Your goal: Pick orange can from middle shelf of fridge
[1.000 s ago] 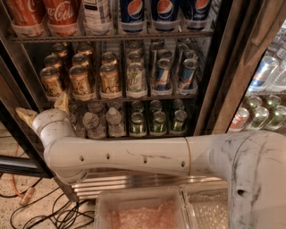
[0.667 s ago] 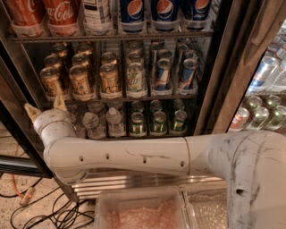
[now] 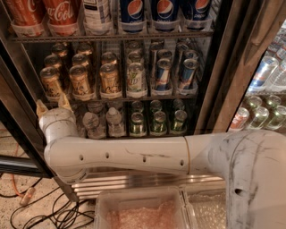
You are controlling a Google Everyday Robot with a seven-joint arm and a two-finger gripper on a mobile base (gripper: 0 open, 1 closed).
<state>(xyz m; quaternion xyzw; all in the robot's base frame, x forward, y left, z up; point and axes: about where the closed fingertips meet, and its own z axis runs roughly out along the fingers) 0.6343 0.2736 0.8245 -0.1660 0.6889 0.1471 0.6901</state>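
Observation:
The fridge (image 3: 223,67) stands open in front of me. Its middle shelf (image 3: 147,96) holds rows of small cans. Several orange-gold cans fill the left rows, with front ones at the far left (image 3: 51,83), beside it (image 3: 80,81) and third along (image 3: 110,79). A green-white can (image 3: 136,80) and slim blue-silver cans (image 3: 162,76) stand to their right. My gripper (image 3: 52,104) is just below the shelf's front rail at the left. It points up under the two leftmost orange cans. Its fingertips (image 3: 41,108) are apart and hold nothing.
Large cola bottles (image 3: 60,13) and Pepsi bottles (image 3: 165,11) fill the rack above. Water bottles (image 3: 100,123) and green cans (image 3: 157,121) sit on the rack below. The dark door frame (image 3: 18,120) is at the left. Cables (image 3: 49,210) lie on the floor. A plastic bin (image 3: 143,210) is below.
My wrist and gripper have moved a little right. The cans have not moved.

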